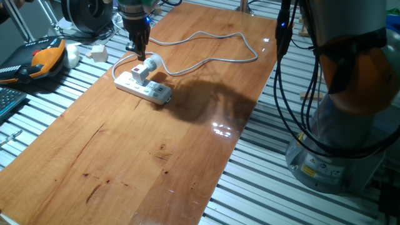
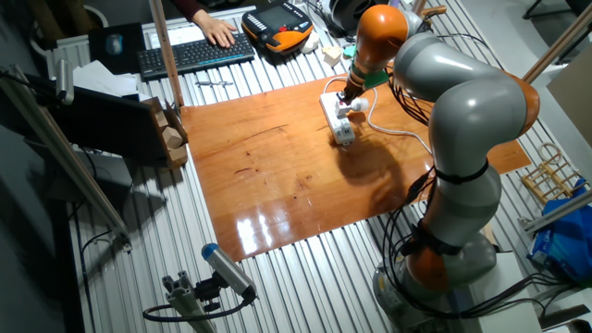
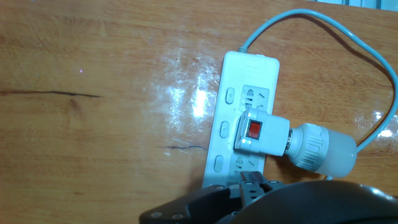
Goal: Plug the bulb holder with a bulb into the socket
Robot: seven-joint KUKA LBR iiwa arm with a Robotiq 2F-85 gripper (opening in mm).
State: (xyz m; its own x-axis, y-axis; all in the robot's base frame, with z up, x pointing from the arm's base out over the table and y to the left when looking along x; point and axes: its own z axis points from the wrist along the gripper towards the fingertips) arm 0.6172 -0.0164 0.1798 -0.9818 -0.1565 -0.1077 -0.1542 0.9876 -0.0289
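The bulb holder with a bulb (image 3: 283, 142) sits plugged into the power strip (image 3: 239, 118) on the wooden table (image 1: 156, 156), directly beneath the pincer (image 1: 136, 50), which hangs just above it, untouching; its fingers are shut.
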